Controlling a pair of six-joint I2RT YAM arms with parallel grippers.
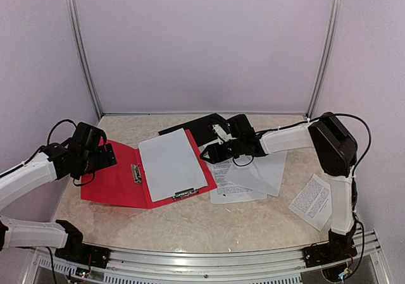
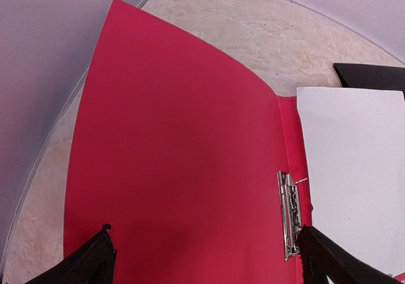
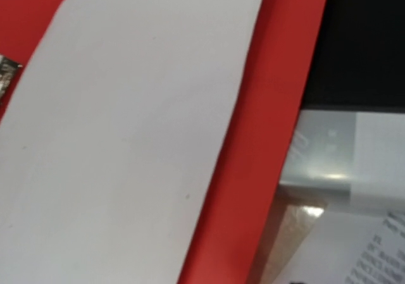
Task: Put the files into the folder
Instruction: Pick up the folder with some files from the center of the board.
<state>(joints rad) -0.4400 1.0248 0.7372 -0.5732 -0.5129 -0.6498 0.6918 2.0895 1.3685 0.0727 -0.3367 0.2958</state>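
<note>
Marbled tabletop held the open red folder, 1 blank sheet on its right leaf and the printed files just right of it, nearest my right claw, whose jaw state I could not tell, while my left claw gaped over the folder's left leaf.

soft even light, close-up right wrist view blurred
</note>
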